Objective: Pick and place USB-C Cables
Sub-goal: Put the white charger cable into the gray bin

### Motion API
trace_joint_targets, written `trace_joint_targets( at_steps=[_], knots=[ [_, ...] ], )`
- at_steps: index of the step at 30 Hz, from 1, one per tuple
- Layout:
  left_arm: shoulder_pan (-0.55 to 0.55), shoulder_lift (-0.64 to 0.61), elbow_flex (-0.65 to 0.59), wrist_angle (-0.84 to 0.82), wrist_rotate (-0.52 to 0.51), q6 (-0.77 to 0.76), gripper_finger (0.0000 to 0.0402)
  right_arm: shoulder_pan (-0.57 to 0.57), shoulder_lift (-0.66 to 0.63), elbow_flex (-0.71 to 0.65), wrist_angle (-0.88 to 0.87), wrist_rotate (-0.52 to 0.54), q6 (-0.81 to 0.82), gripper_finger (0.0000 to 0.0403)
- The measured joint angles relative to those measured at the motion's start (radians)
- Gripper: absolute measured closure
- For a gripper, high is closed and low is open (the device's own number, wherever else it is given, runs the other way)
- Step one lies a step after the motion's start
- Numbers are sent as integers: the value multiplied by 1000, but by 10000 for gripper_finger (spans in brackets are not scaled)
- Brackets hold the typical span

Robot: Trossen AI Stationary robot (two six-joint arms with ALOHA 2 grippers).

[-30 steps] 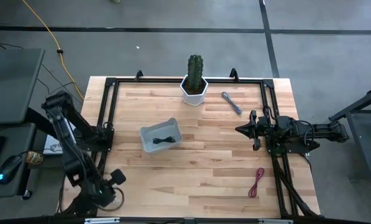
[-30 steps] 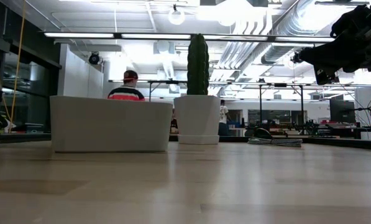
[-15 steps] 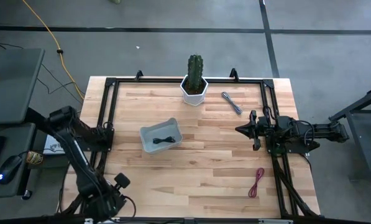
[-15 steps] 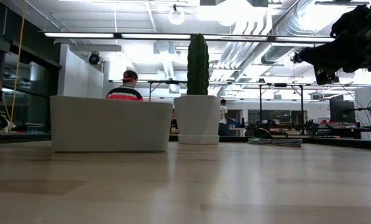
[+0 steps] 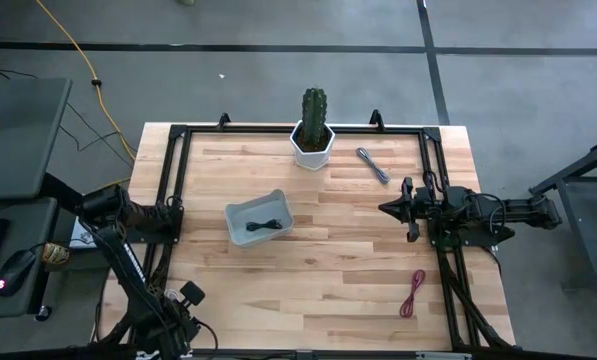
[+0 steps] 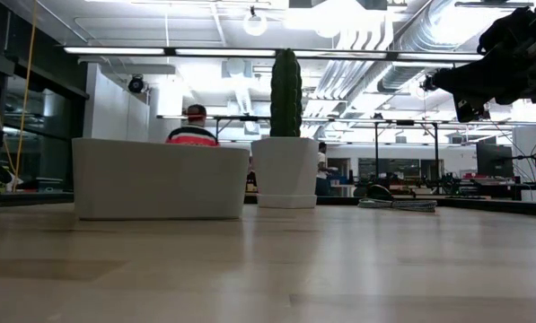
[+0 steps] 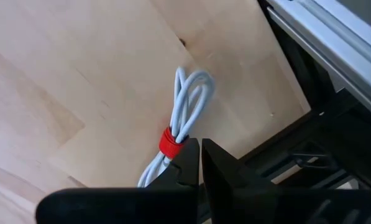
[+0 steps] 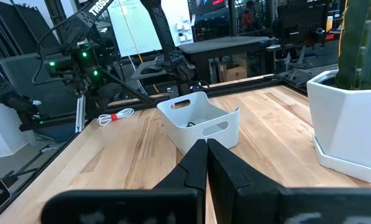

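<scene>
The left gripper (image 7: 199, 163), its two dark fingers pressed together with nothing between them, hangs above the near left corner of the wooden table (image 5: 328, 270), directly over a short white cable bundle cinched by a red band (image 7: 180, 129). That bundle looks light and limp, its loops free to splay, so the banded waist is probably the firmest place to pinch; a grip on a loose loop would likely let it unravel or slide. From overhead the arm covers most of this bundle, but a white loop of it still shows beside the arm. The right gripper (image 8: 206, 163), fingers also closed and empty, waits at about three o'clock on the table. A black cable bundle (image 5: 265, 226) already lies in the pale grey plastic bin (image 5: 281, 205) just left of centre. A grey cable bundle (image 5: 372, 165) rests toward one o'clock, near the green cactus in a white pot (image 5: 313, 126) at twelve o'clock. A dark red cable bundle (image 5: 413, 292) lies toward four o'clock, well apart from both grippers. From table height the bin's wall hides its contents, the grey bundle is a thin smear, and a person (image 6: 194, 131) shows only partly behind the bin.
</scene>
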Motion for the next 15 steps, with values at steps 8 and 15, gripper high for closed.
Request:
trace_joint_targets(
  at_steps=[8,15],
  knots=[
    [0,-2,0,-2,-7,-1,386,0,0,0,0,0,0,402],
    [0,-2,0,-15,-8,-1,343,0,0,0,0,0,0,402]
  ],
)
